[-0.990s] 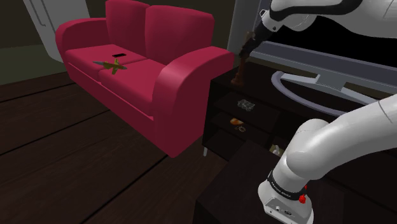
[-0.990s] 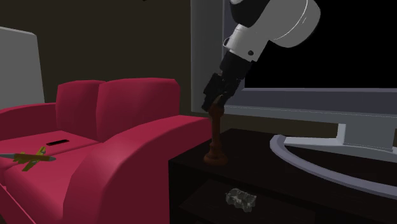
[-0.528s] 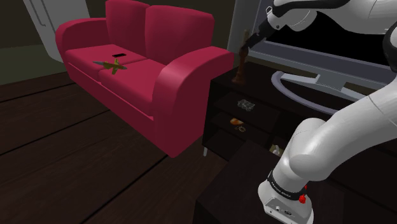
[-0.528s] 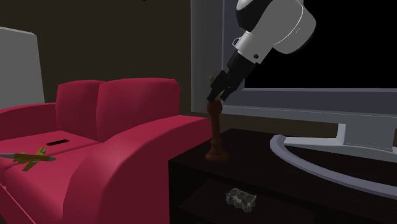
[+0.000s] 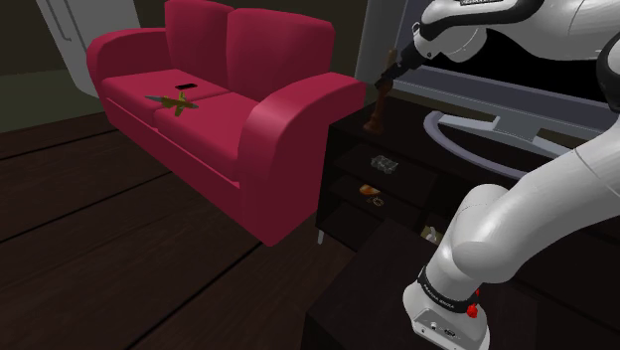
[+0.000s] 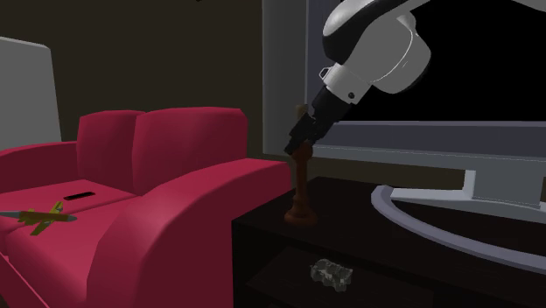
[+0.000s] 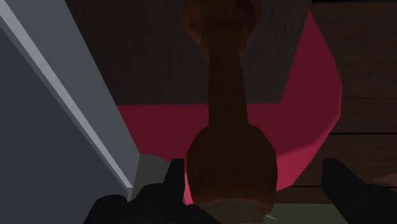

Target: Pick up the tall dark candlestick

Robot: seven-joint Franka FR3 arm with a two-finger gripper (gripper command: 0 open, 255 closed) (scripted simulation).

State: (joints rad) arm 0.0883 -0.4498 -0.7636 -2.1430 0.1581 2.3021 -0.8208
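Observation:
The tall dark brown candlestick stands upright on the near corner of a dark TV cabinet, beside the sofa's arm. My black gripper comes down at a slant from the TV side and sits around the candlestick's top. In the wrist view the candlestick rises between the open fingers of the gripper. One fingertip is close against its bulge. The other fingertip stands well apart from it.
A red sofa stands just beside the cabinet, with a toy plane and a dark flat object on its seat. A large TV on a curved grey foot is right behind the candlestick. Small items lie on the cabinet shelves.
The hand rose a little and tilted, then came down lower over the candlestick's top. The candlestick has stayed upright but has shifted slightly toward the TV.

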